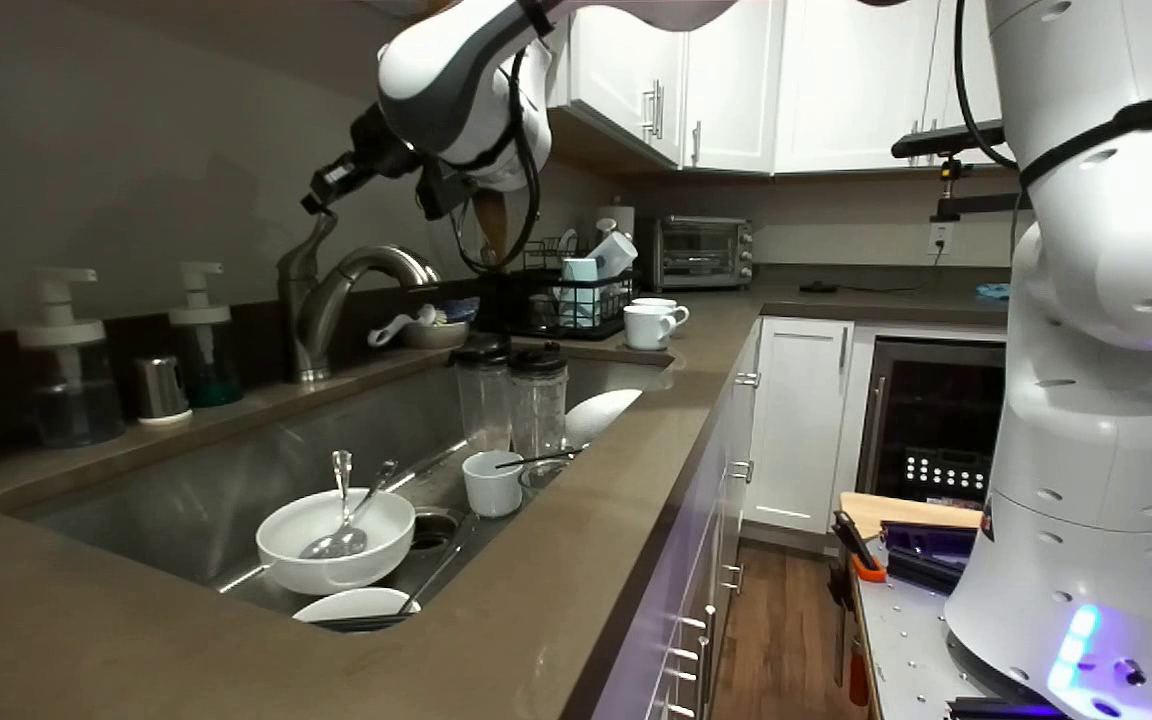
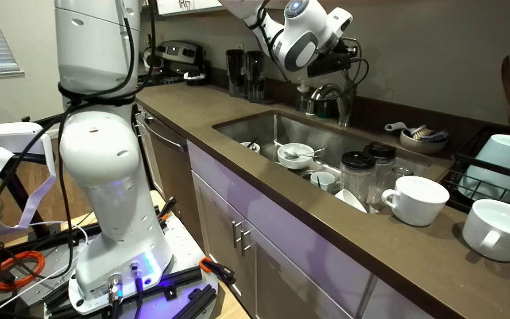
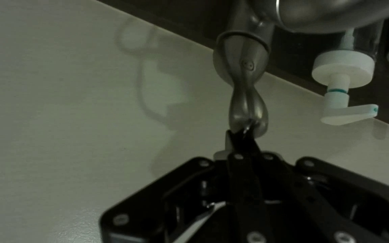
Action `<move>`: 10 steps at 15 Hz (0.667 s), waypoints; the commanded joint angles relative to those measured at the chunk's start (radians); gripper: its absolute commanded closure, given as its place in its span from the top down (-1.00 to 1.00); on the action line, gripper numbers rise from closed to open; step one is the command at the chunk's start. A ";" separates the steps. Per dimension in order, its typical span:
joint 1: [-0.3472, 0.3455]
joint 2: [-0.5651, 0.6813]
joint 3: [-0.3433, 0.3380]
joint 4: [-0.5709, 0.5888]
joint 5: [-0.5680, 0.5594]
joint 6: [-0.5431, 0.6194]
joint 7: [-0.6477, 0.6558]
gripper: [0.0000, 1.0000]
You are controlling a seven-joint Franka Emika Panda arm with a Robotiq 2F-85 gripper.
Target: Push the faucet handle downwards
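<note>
The faucet handle (image 1: 300, 262) is a slim brushed-metal lever that points up from the faucet body, beside the arched spout (image 1: 361, 268). In an exterior view the handle (image 2: 349, 84) is partly hidden behind the wrist and cables. My gripper (image 1: 315, 203) is at the handle's upper end. In the wrist view the handle (image 3: 247, 91) runs toward the camera, and my gripper's black fingertips (image 3: 241, 135) are shut together and overlap its rounded tip. They look to be touching it; the exact contact is too dark to tell. Nothing shows between the fingers.
Soap bottles (image 1: 200, 335) stand beside the faucet; one pump (image 3: 343, 91) shows in the wrist view. The wall rises right behind the faucet. The sink (image 2: 255, 125) holds bowls, a cup and lidded clear jars (image 1: 536, 400). A dish rack (image 1: 596, 300) and white mugs (image 2: 416, 200) stand nearby.
</note>
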 commanded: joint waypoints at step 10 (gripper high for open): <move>0.407 -0.229 -0.477 -0.307 -0.024 0.031 0.018 -0.91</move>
